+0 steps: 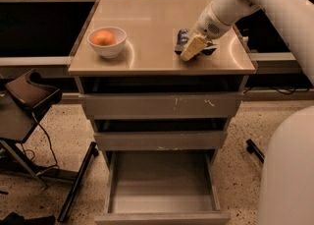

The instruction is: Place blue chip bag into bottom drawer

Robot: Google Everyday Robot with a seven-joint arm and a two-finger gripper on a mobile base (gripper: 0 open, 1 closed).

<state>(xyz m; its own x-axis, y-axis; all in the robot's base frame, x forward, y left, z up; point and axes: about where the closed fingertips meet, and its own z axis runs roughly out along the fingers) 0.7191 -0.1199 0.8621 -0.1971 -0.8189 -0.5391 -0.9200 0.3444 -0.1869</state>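
The blue chip bag [182, 40] lies on the right side of the cabinet top [147, 27], mostly hidden behind my gripper. My gripper [193, 48] is down on the counter right at the bag, its pale fingers [190, 49] pointing toward the front edge. The bottom drawer [162, 184] is pulled out at floor level and nothing shows inside it. The two grey drawers above it are pushed in.
A white bowl [107, 42] holding an orange fruit [103, 38] sits on the left of the cabinet top. A dark chair [27, 96] with cables stands at the left. My white arm [289, 170] fills the lower right. A shelf runs behind the cabinet.
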